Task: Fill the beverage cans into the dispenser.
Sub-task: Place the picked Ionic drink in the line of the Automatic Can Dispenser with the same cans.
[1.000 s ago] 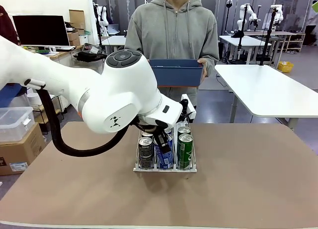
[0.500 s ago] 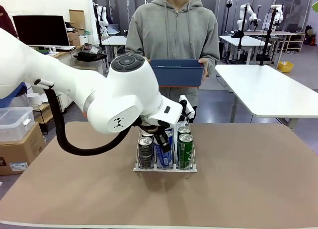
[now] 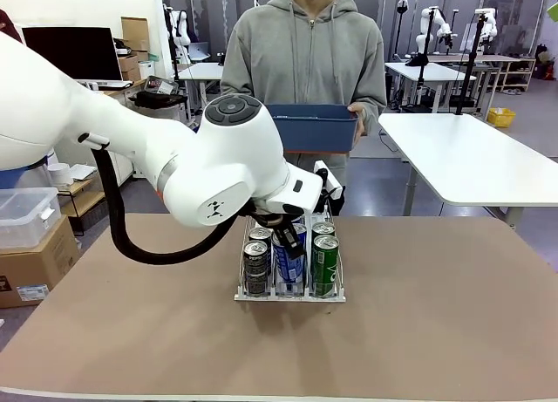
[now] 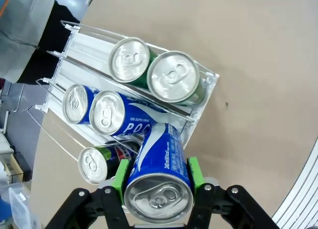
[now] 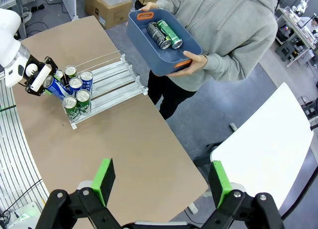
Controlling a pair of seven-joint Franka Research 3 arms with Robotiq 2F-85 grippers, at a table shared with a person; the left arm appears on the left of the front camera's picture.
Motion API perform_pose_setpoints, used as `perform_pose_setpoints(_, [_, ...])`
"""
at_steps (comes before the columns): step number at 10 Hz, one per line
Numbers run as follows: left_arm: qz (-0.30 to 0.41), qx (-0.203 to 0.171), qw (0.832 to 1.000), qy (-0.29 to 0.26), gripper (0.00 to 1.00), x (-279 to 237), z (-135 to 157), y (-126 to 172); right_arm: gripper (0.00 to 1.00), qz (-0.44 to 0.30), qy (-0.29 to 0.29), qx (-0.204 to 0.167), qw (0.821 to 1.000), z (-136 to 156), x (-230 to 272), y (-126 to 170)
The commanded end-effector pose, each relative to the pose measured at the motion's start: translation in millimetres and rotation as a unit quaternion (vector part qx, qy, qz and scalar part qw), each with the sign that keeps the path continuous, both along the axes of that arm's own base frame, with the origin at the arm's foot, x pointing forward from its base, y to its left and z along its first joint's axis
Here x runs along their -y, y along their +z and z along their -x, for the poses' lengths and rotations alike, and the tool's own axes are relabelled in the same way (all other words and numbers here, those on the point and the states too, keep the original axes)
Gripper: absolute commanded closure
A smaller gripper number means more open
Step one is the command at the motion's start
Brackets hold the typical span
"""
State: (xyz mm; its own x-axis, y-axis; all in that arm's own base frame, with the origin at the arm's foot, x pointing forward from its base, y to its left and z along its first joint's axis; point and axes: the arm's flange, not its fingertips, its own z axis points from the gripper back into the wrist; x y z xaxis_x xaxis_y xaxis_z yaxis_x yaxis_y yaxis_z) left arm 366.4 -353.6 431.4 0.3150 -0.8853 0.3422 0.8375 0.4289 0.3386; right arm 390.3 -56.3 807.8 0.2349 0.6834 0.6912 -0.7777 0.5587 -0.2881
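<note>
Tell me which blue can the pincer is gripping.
The blue can nearest the left wrist camera, clamped between the left pincer's green pads; the other two blue cans stand free in the dispenser.

My left end effector (image 3: 288, 242) grips a blue can (image 3: 281, 264) at the dispenser's (image 3: 289, 295) middle lane, dark can (image 3: 255, 267) left, green can (image 3: 324, 261) right. Far side, the person (image 3: 305, 53) holds a blue bin (image 3: 309, 128).

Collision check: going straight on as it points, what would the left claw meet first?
Likely the front blue can in the middle lane of the dispenser; the held blue can in the left claw aims at it, though depth is unclear.
</note>
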Motion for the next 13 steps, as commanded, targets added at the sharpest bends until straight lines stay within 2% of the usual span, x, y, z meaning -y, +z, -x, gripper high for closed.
perform_pose_setpoints(1, [-0.013,0.019,0.999,0.026,0.43,11.2,-19.7,-1.2,0.0,-0.002,0.005,0.0,1.0,1.1,0.2,-0.8])
perform_pose_setpoints(3, [-0.013,-0.003,1.0,0.023,0.43,12.1,-21.1,-6.9,0.0,-0.002,0.005,0.0,1.0,1.1,0.2,-0.8])
perform_pose_setpoints(5, [-0.013,-0.011,1.0,0.014,0.43,5.2,-8.5,-8.0,0.0,-0.002,0.005,0.0,1.0,1.1,0.2,-0.8])
perform_pose_setpoints(9, [-0.016,-0.018,1.0,0.014,0.43,6.7,-8.1,-14.1,0.0,-0.002,0.005,0.0,1.0,1.1,0.2,-0.8])
perform_pose_setpoints(13, [-0.031,-0.033,0.999,-0.002,0.43,11.1,-25.8,-29.1,0.0,-0.002,0.005,0.0,1.0,1.1,0.2,-0.8])
